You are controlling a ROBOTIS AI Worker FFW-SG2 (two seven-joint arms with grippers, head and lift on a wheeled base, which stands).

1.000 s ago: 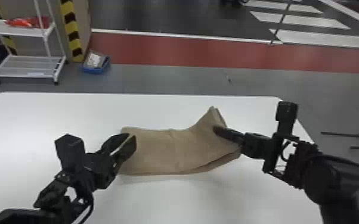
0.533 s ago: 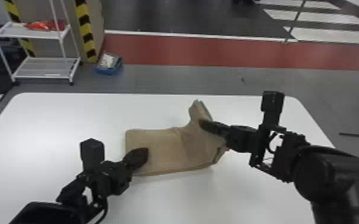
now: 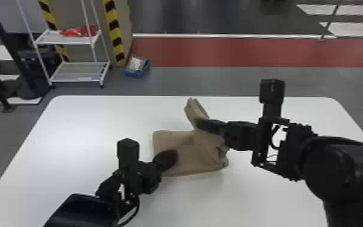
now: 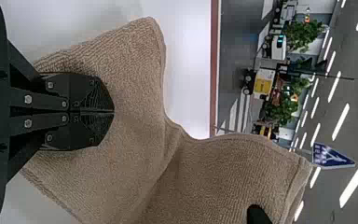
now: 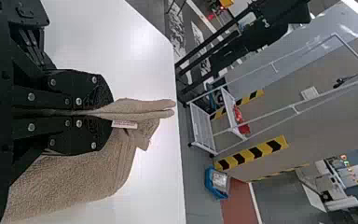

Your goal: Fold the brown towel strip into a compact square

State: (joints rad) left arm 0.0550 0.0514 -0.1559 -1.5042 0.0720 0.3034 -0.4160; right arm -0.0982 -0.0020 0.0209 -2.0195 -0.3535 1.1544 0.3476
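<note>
Pinching brown terry towel strip (image 3: 197,155) at its 1 o'clock: black right gripper (image 3: 199,123); black left gripper (image 3: 174,157) closed over 8 o'clock.

White rack (image 3: 78,74) holding red items (image 3: 73,32), black-and-yellow stripes (image 3: 116,37), blue bin (image 3: 134,73) near a red floor band (image 3: 235,52)

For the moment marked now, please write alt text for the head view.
A black right gripper pinches and lifts one end of a brown cloth towel strip above a white table, while a black left gripper rests at the towel's other end. Behind stands a white metal shelf rack.
</note>
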